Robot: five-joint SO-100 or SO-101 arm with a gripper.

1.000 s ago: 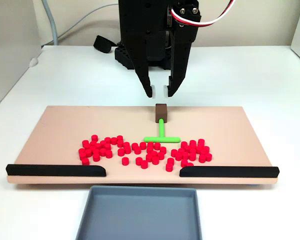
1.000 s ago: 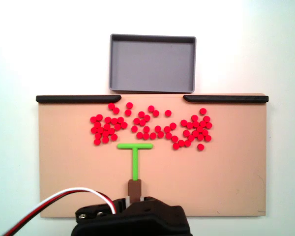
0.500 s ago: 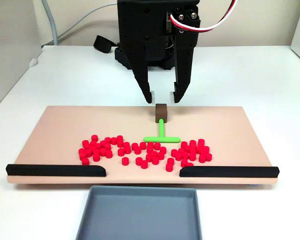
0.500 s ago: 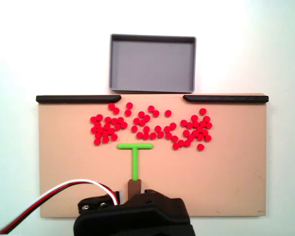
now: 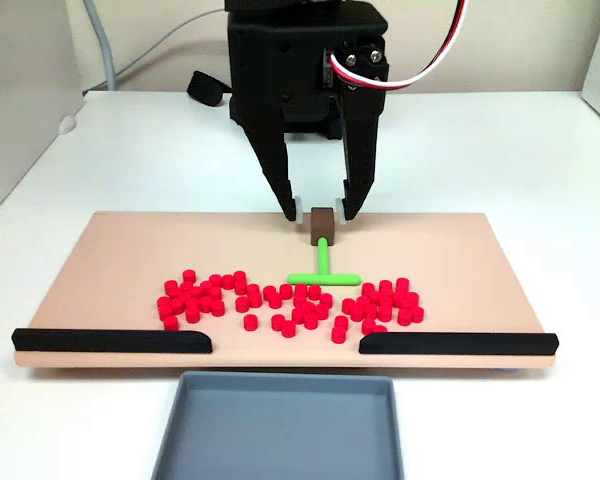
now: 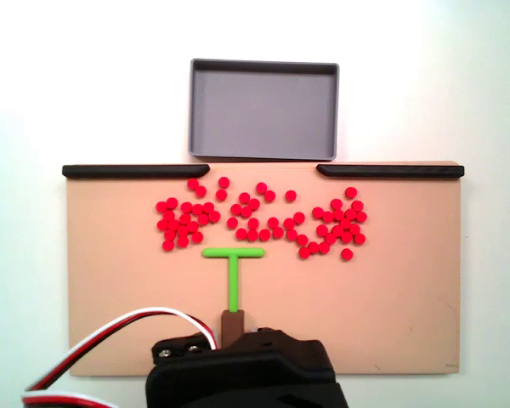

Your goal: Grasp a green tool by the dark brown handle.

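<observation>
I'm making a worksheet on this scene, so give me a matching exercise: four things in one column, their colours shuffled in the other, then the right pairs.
Things:
1. handle
2. tray
3. cylinders
4. bars

Colours:
A. red
B. black
C. dark brown
D. grey

Pairs: 1-C, 2-D, 3-A, 4-B

Hand (image 5: 320,213) lowered, now straddling dark brown handle (image 5: 322,224).
</observation>
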